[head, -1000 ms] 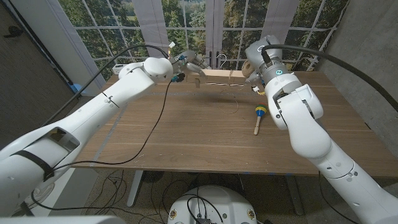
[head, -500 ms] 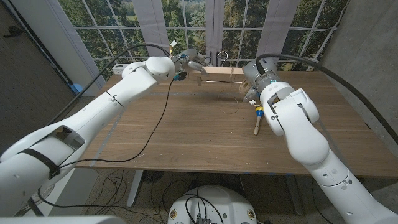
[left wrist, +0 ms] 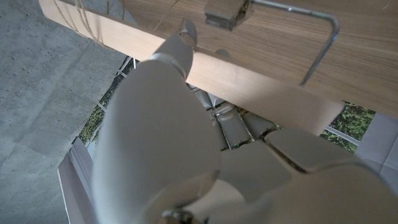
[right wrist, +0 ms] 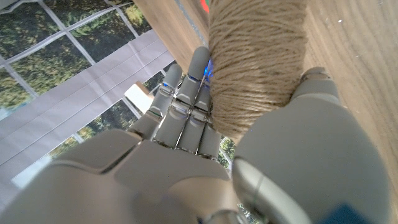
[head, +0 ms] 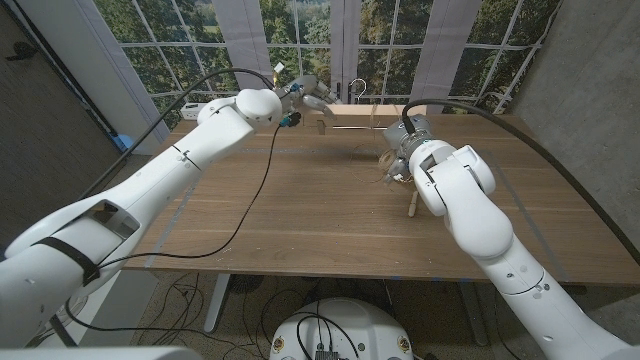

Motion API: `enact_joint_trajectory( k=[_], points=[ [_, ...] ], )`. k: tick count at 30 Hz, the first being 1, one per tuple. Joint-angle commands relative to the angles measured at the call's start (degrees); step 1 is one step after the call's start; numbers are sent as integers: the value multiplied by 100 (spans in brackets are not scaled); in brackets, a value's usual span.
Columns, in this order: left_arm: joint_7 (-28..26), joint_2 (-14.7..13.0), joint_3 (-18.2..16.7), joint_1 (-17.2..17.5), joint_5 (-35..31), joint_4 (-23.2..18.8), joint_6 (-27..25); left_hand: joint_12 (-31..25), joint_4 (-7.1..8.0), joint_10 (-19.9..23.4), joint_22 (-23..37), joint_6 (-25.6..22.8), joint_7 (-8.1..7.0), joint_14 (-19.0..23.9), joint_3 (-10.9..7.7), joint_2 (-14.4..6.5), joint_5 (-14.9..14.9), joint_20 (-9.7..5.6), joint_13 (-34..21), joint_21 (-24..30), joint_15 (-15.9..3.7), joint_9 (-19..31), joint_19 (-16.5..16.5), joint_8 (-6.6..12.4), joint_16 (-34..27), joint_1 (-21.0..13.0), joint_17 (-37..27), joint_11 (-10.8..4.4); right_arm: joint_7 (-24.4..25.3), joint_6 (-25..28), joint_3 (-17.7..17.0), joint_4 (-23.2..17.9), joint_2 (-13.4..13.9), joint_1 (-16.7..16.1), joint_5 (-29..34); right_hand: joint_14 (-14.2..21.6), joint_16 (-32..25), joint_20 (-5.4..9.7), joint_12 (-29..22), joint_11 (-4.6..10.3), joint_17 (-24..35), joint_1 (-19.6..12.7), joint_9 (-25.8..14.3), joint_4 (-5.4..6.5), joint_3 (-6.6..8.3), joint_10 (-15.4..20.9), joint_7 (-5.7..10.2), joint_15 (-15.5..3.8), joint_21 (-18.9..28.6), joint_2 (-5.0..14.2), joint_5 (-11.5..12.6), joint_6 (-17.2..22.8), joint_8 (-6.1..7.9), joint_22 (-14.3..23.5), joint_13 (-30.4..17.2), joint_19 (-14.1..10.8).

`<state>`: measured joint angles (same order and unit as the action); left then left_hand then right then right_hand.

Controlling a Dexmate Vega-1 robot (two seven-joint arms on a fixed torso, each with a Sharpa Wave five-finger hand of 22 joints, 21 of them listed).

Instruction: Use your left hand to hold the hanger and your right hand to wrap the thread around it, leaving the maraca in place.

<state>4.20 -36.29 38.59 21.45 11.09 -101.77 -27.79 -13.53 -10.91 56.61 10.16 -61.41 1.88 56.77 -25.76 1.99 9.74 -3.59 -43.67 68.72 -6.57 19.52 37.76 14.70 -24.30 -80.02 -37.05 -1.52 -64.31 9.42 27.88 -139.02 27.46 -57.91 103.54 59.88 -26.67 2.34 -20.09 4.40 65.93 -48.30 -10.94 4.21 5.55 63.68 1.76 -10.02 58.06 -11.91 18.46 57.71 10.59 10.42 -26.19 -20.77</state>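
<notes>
Wrapping is under way. Near the far edge of the wooden counter (head: 300, 215), the left hand (head: 305, 98) grips a pale wooden hanger (head: 352, 112) and holds it up above the surface; its metal hook (left wrist: 318, 45) shows in the head view. The right hand (head: 398, 160), near the counter's middle toward the right, is clenched around a spool of tan thread (right wrist: 255, 59), and thin strands (head: 378, 140) rise from it to the hanger's bar. The next move likely calls for carrying the spool around the bar without slackening the line. The maraca (head: 412, 197) lies just beside the right hand, partly hidden by the arm, and could be knocked.
</notes>
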Motion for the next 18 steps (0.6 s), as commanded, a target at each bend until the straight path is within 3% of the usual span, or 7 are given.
enact_joint_trajectory(
  k=[1, 18],
  points=[
    [-5, -21, -76, 16, 73, -26, -2, 11, 143, 46, -7, -307, 241, 283, -194, -698, 42, -766, -6, 44, -375, 33, 62, 12, 14, -652, -3, -10, 30, 318, 87, 590, 55, 240, -558, 40, 16, 621, -2, 120, 9, -2214, -16, 43, 10, 174, 336, -273, -19, 2133, 19, 399, 29, 5, -162, -16],
    [-2, -74, -153, 39, 272, -40, -103, 16, 137, 57, -5, -306, 259, 288, -200, -693, 48, -766, -3, 49, -362, 50, 71, 0, 22, -663, 3, 2, 1269, 1317, 38, 1322, 387, 300, -1162, 67, 46, 575, 45, 93, -4, -2243, -21, 71, 29, 197, 303, -269, -24, 2167, 10, 396, 31, 2, -116, -19]
  ],
)
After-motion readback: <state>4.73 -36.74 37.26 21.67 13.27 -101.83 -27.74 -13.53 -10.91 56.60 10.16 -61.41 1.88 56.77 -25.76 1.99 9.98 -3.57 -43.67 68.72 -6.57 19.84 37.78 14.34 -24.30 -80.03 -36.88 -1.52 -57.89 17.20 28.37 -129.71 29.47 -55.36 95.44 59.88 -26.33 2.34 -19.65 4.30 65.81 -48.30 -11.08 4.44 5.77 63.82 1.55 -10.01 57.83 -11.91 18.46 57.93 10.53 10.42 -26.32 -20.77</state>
